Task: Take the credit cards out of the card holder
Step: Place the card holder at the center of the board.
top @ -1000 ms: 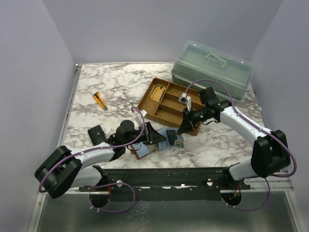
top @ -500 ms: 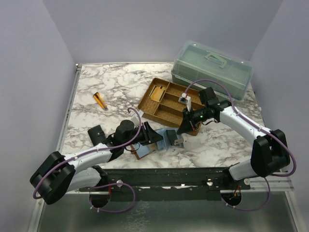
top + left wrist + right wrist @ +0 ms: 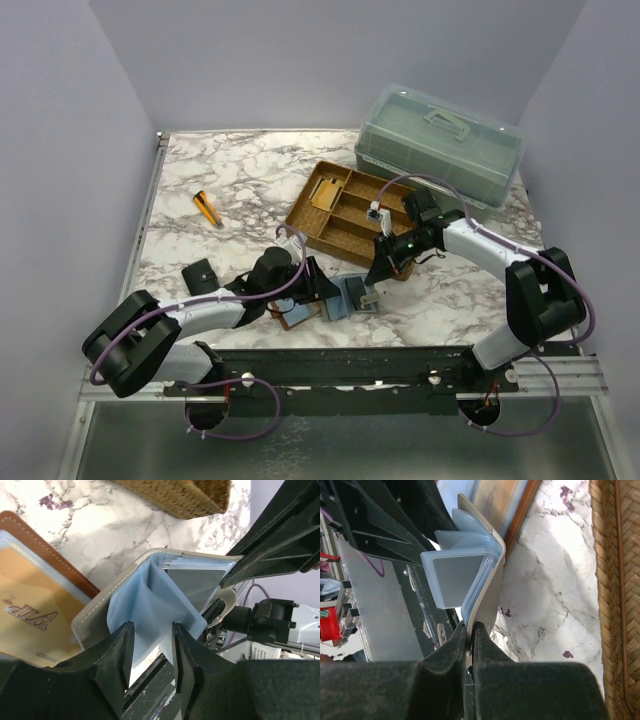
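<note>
The card holder (image 3: 288, 316) lies open on the table under my left arm, with a reddish-brown edge (image 3: 55, 555) and a gold credit card (image 3: 30, 615) in its tan panel; it also shows at the top of the right wrist view (image 3: 496, 500). Beside it stands a blue-grey folder (image 3: 350, 296), held up on edge. My right gripper (image 3: 470, 627) is shut on the folder's grey cover (image 3: 492, 595). A grey card (image 3: 457, 577) sits in one blue sleeve. My left gripper (image 3: 150, 632) is open, the lower edge of a blue sleeve (image 3: 145, 605) loose between its jaws.
A wicker divider tray (image 3: 345, 210) sits behind the grippers, and a pale green lidded box (image 3: 440, 140) at the back right. An orange-and-black tool (image 3: 208, 208) and a small black case (image 3: 202, 272) lie to the left. The table's near rail (image 3: 340, 365) runs close below.
My left gripper has opened wider and moved down to the folder's blue sleeves. The right gripper has lowered the folder slightly and stays shut on it.
</note>
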You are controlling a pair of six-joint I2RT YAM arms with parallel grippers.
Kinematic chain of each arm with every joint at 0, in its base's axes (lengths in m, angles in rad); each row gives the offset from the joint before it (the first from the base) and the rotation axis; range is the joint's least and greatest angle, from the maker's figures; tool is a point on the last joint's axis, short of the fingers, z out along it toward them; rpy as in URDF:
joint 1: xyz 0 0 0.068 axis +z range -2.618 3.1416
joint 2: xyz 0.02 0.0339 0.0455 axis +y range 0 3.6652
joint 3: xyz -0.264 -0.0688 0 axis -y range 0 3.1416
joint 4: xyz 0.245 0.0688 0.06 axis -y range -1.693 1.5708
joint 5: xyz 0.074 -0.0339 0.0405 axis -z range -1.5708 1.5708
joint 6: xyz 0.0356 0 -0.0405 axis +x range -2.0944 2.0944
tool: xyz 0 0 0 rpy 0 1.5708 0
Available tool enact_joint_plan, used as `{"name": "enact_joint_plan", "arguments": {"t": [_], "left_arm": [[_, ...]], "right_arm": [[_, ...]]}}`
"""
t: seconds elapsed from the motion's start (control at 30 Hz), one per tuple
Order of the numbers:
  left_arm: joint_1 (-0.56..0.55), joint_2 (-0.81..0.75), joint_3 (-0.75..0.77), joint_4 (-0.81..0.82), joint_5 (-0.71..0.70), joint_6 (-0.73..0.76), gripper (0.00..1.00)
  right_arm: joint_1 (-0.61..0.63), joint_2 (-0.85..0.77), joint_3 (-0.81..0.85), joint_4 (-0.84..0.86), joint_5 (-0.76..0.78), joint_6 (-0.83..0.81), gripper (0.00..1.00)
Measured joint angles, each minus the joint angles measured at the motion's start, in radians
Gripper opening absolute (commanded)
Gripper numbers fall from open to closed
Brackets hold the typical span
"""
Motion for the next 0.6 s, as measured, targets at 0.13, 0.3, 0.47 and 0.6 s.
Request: {"name": "enact_joint_plan", "arguments": {"t": [0.13,0.3,0.47,0.6], "left_arm": [[-0.003,0.027,0.000,-0.006,-0.005,0.000,0.40],[-0.006,0.029,0.000,-0.005,-0.024,0.000,0.40],[-0.013,0.097,0.027,-0.015,-0.035,0.001,0.38],[-0.020,0.146,0.069,-0.055,-0.045,0.009,0.38]], "right_arm": [[0.000,0.051,0.000,0.001,0.019,-0.003,0.02],[-0.001,0.079,0.000,0.001,0.044,-0.014,0.25],[-0.001,0.079,0.000,0.002,0.095,-0.036,0.48],[-0.001,0.066,0.000,0.005,0.149,-0.050,0.61]]}}
